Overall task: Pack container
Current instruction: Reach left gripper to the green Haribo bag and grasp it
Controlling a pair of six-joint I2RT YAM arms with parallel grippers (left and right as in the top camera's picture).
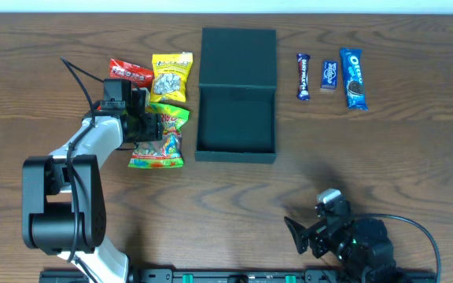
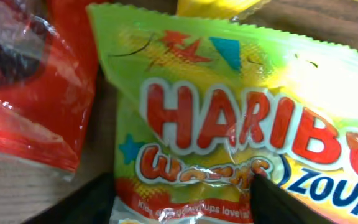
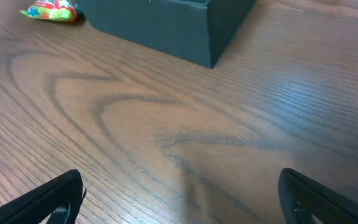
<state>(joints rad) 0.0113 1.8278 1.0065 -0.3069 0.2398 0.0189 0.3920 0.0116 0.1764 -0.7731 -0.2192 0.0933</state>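
Left hand [image 1: 142,119] hangs over a green gummy packet [image 1: 158,135] on the wooden bench [image 1: 384,157], dark fingers [image 2: 272,202] either side; whether they grip it cannot be told. Right hand [image 3: 179,180] rests spread wide, empty. A good pick would pinch the packet's middle and lift it clear of the box wall. The open container [image 1: 236,156] sits mid-bench, just right of the packet, mouth up, lid [image 1: 238,55] laid back away from the robot; its length runs front to back.
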